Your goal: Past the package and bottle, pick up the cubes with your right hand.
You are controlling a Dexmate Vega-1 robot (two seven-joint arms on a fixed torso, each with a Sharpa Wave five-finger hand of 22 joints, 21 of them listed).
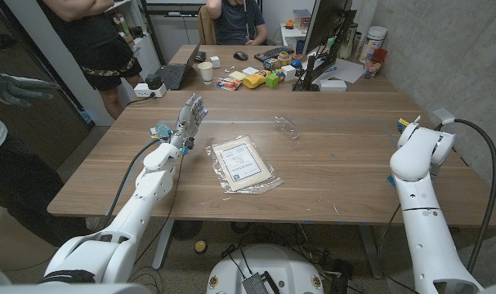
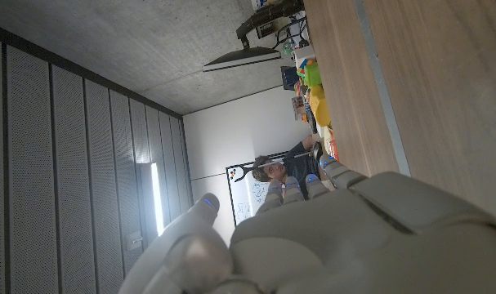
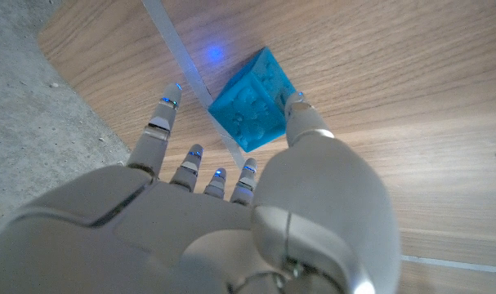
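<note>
Two white robot arms come in from the near corners of the long wooden table (image 1: 109,175). Nearest the robot, about mid-table, lies a flat clear-plastic package with a white printed card inside (image 1: 243,163); just beyond it and a little right lies a clear plastic bottle (image 1: 287,126) on its side. Both sit well left of the right hand (image 3: 231,175), so the reach to the cube need not cross them. At the table's right edge, the right wrist view shows that hand's fingers spread apart above a translucent blue cube with an embossed face (image 3: 252,100), which sits on the wood beside a pale strip; the thumb tip appears to touch or nearly touch one side of it, and nothing is held yet. To grasp well, I judge the hand should lower with the thumb on one face and the fingers on the opposite face, then close squarely so the cube does not squirt toward the edge. Only one cube is plain to see on this table. On the left, the left hand (image 1: 190,114) stands raised with fingers apart, holding nothing. Farther off, a cluttered desk (image 1: 264,77) adjoins the table, with people beyond.
</note>
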